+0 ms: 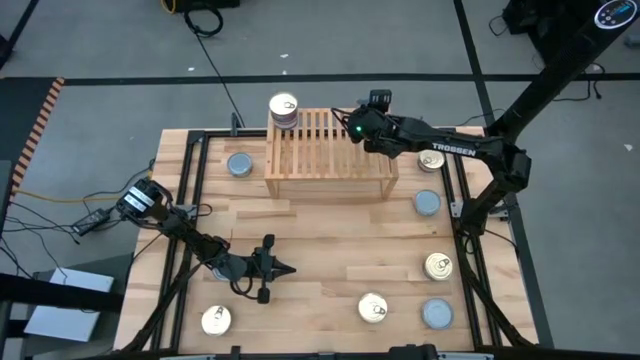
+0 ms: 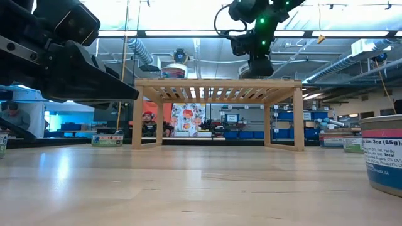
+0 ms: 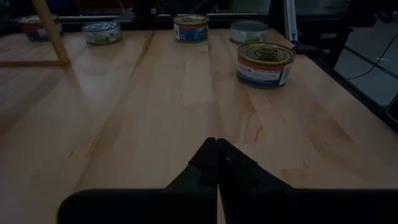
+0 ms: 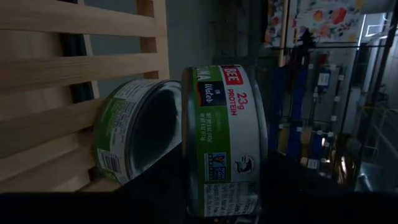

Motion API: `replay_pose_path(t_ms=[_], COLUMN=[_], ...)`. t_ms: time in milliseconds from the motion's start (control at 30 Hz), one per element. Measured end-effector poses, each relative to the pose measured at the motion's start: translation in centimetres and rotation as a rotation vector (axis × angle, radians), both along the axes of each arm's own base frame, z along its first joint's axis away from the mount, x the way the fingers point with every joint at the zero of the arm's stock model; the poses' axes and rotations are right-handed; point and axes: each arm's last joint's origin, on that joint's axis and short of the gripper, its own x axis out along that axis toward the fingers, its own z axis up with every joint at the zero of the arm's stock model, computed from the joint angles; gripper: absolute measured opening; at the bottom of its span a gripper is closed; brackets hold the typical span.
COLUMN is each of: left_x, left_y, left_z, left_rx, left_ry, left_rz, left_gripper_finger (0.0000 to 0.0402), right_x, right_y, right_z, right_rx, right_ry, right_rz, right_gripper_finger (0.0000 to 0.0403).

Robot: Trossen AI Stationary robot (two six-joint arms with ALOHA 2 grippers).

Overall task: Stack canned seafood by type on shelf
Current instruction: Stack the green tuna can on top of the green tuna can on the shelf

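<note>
The wooden shelf point(image 1: 330, 158) stands at the table's far middle. A short stack of tins with a gold top point(image 1: 283, 108) sits on its far left corner. My right gripper point(image 1: 352, 122) is over the shelf's far right part, part open around a green-labelled tin point(image 4: 224, 137). A second green-labelled tin point(image 4: 134, 130) stands upright on the slats below it. My left gripper point(image 1: 278, 268) is shut and hovers low over the near left tabletop, touching nothing. Loose tins rest on their flat bottoms on the table: silver-topped point(image 1: 240, 164), point(image 1: 427, 202), point(image 1: 437, 313) and gold-topped point(image 1: 438, 265), point(image 1: 373, 308), point(image 1: 216, 320). My right gripper has the green-labelled tin between its fingers, above the shelf's slatted top point(image 4: 74, 68). The fingers are lost in the dark by the wrist picture's edge, so the kind of hold does not show. Whether this tin touches the lower tin or the slats, I cannot tell.
A black frame rail point(image 1: 190, 190) runs along the table's left and right sides. In the left wrist view a gold-topped tin point(image 3: 265, 63) stands ahead of my left gripper, with other tins point(image 3: 191, 27) farther off. Bare planks lie between the shelf and the near tins.
</note>
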Motion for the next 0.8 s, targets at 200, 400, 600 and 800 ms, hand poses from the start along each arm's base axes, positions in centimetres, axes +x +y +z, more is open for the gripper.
replay_pose_path(t_ms=[200,400,600,800], left_x=[0.00,0.00,0.00,-0.01], left_y=[-0.01,0.00,0.00,0.00], left_z=[0.00,0.00,0.00,-0.01], left_rx=[0.000,0.000,0.000,0.000], left_ry=[0.000,0.000,0.000,0.001], left_rz=[0.000,0.000,0.000,0.000], left_gripper_finger=[0.0003,0.0003,0.0003,0.0003], right_x=[0.00,-0.02,-0.38,-0.91], right_y=[0.00,0.00,-0.21,-0.46], right_z=[0.01,-0.01,-0.19,-0.46], right_rx=[-0.001,0.001,0.016,0.037], right_ry=[0.001,-0.001,-0.009,0.000], right_rz=[0.001,-0.003,-0.032,-0.066], right_gripper_finger=[0.0191,0.0223,0.0258,0.0275])
